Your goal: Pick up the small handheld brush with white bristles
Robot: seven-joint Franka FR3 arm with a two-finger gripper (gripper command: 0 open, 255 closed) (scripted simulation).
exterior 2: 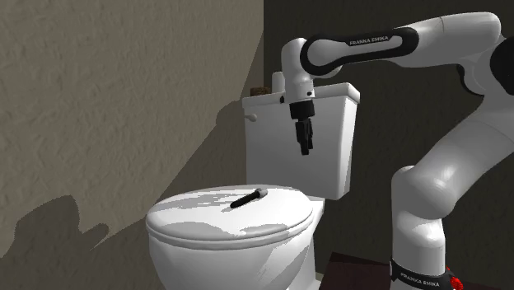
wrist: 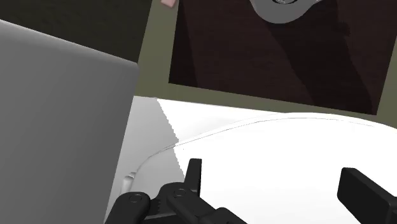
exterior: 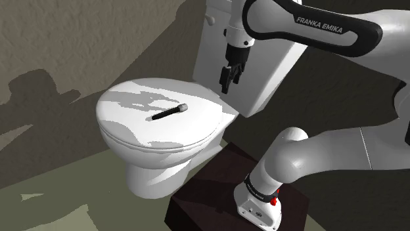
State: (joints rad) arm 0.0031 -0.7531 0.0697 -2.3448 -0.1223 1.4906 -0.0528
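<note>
While the pincer (exterior: 226, 84) hangs released, its two black fingers (wrist: 193, 170) standing apart with nothing between them, the brush (exterior: 169, 112) lies flat on the closed white toilet lid (exterior: 128, 128). It has a dark handle and a grey head, and it rests toward the lid's rear edge, head end nearer the tank (exterior: 266, 72). The pincer is above that rear edge, just in front of the tank and clear of the brush. The dark stand (exterior: 197, 200) sits beside the toilet.
</note>
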